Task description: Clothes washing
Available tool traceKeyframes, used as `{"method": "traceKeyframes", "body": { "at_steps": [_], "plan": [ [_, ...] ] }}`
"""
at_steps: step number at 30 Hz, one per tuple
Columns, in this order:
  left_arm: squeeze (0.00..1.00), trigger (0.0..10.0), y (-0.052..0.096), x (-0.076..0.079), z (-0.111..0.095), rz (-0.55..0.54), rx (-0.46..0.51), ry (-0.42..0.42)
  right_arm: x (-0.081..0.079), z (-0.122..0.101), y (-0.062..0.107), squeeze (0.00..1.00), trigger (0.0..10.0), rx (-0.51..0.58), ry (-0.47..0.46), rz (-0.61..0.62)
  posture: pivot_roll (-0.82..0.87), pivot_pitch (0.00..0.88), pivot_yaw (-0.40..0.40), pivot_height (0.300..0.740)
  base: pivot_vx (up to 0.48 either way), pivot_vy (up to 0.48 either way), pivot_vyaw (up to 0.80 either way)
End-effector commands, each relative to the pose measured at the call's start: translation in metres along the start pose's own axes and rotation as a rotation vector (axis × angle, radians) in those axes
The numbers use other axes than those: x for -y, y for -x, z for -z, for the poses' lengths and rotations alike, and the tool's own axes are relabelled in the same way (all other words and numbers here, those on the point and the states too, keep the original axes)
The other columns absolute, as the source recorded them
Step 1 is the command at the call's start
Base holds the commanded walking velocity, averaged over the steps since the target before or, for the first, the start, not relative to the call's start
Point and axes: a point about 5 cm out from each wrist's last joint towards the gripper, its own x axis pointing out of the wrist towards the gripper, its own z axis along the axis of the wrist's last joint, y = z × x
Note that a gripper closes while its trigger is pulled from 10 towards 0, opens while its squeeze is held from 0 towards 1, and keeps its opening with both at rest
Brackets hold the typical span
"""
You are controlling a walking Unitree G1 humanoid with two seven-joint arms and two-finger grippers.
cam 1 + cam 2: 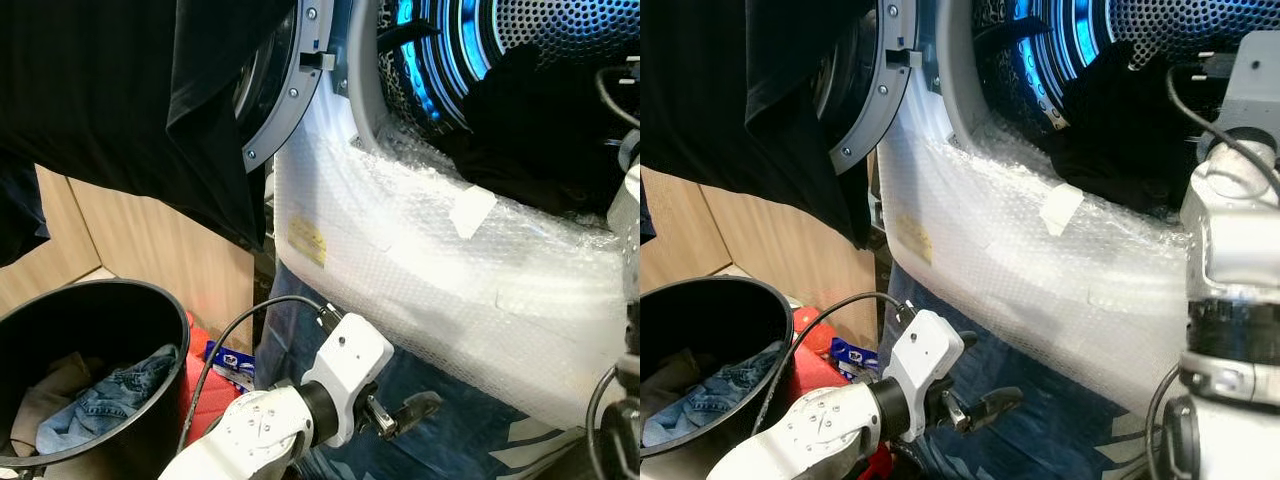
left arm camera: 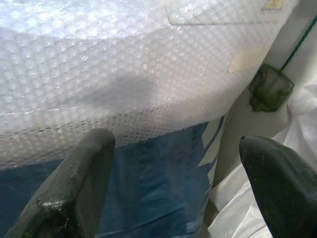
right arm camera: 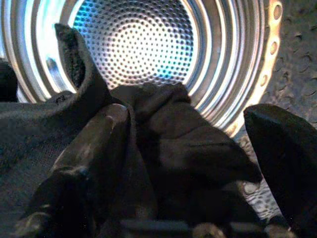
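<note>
Loading is the step in hand, judged from the dark garment lying in the mouth of the lit drum.

Left eye view: the washing machine door stands open, with a second black cloth draped over it. Bubble wrap covers the machine front below the opening; it is translucent, dimpled and taped. A black round bucket stands low on the left, holding blue denim and a beige item. The left gripper hangs low before the wrap, apart from it.

Right eye view: the right arm rises toward the drum; red and blue items lie on the floor beside the bucket.

Left wrist view: two matte black fingers are spread wide with nothing between them; beyond them lie bubble wrap and a blue sheet.

Right wrist view: the right gripper sits at the perforated steel drum, its fingers parted. The soft, crumpled garment lies between them and drapes over one finger. Whether it is released cannot be told.

Next move, as a judgement: push the garment deeper past the rim, then fetch the denim.
</note>
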Motion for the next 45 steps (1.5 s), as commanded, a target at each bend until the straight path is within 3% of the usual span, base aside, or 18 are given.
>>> {"method": "traceKeyframes", "body": {
  "at_steps": [1,5,8,12,16,20,24,28,29,30,33,36,41,43,45],
  "plan": [
    [0.00,10.0,0.000,-0.001,-0.001,0.008,0.003,-0.005,0.003,-0.008,0.005,1.00,10.0,0.051,-0.009,-0.009,0.00,0.000,-0.109,0.740,0.000,0.000,0.00],
    [0.00,10.0,-0.002,-0.003,-0.002,0.005,0.005,-0.015,0.001,-0.009,0.018,1.00,10.0,0.072,-0.099,-0.106,0.00,0.000,-0.106,0.740,0.000,0.000,0.00],
    [0.00,10.0,-0.002,-0.004,-0.003,0.009,0.007,-0.020,-0.004,-0.009,0.024,1.00,10.0,0.117,0.009,-0.174,0.00,0.000,-0.103,0.740,0.000,0.000,0.00],
    [0.00,10.0,-0.002,-0.004,-0.003,0.011,0.007,-0.024,-0.006,-0.011,0.025,1.00,10.0,0.139,0.070,-0.202,0.00,0.000,-0.107,0.740,0.000,0.000,0.00],
    [0.00,10.0,-0.002,-0.004,-0.003,0.009,0.008,-0.023,-0.003,-0.015,0.026,1.00,10.0,0.162,0.034,-0.223,0.00,0.000,-0.111,0.740,0.000,0.000,0.00],
    [0.00,10.0,0.000,-0.006,-0.001,-0.016,0.007,-0.023,-0.002,-0.015,0.034,1.00,10.0,0.215,-0.118,-0.341,0.01,0.000,-0.118,0.740,0.000,0.000,0.00],
    [0.00,10.0,0.000,-0.014,-0.001,-0.051,0.013,-0.041,-0.015,-0.007,0.055,1.00,10.0,0.242,-0.279,-0.587,0.01,0.000,-0.111,0.740,0.000,0.000,0.00],
    [0.00,10.0,0.000,-0.019,-0.003,-0.076,0.027,-0.059,-0.018,-0.003,0.063,1.00,10.0,0.238,-0.353,-0.653,0.01,0.000,-0.108,0.740,0.000,0.000,0.00],
    [0.00,10.0,-0.001,-0.027,-0.001,-0.129,0.025,-0.062,-0.023,0.001,0.074,0.31,10.0,0.225,-0.449,-0.768,0.00,0.000,-0.104,0.740,0.000,0.000,0.00],
    [0.00,10.0,-0.001,-0.031,-0.001,-0.156,0.023,-0.067,-0.025,0.004,0.079,0.00,10.0,0.217,-0.490,-0.810,0.00,0.000,-0.101,0.740,0.000,0.000,0.00],
    [0.00,10.0,-0.001,-0.040,0.002,-0.197,0.004,-0.040,-0.026,0.010,0.086,0.00,10.0,0.201,-0.571,-0.850,0.00,0.000,-0.097,0.740,0.000,0.000,0.00],
    [0.00,10.0,0.002,-0.060,0.007,-0.312,-0.008,-0.091,-0.024,0.022,0.101,0.00,10.0,0.147,-0.728,-0.974,0.00,0.000,-0.087,0.740,0.000,0.000,0.00],
    [0.00,10.0,0.005,-0.074,0.010,-0.374,-0.003,-0.128,-0.023,0.038,0.111,0.00,10.0,0.091,-0.741,-1.072,0.00,0.000,-0.079,0.740,0.000,0.000,0.00],
    [0.00,10.0,0.005,-0.078,0.014,-0.371,-0.010,-0.141,-0.021,0.054,0.125,0.00,10.0,0.034,-0.696,-1.201,0.00,0.000,-0.069,0.740,0.000,0.000,0.00],
    [0.00,10.0,0.005,-0.078,0.016,-0.364,-0.021,-0.155,-0.021,0.060,0.130,0.00,10.0,0.013,-0.666,-1.241,-0.01,0.000,-0.063,0.740,0.000,0.000,0.00]
  ]
}}
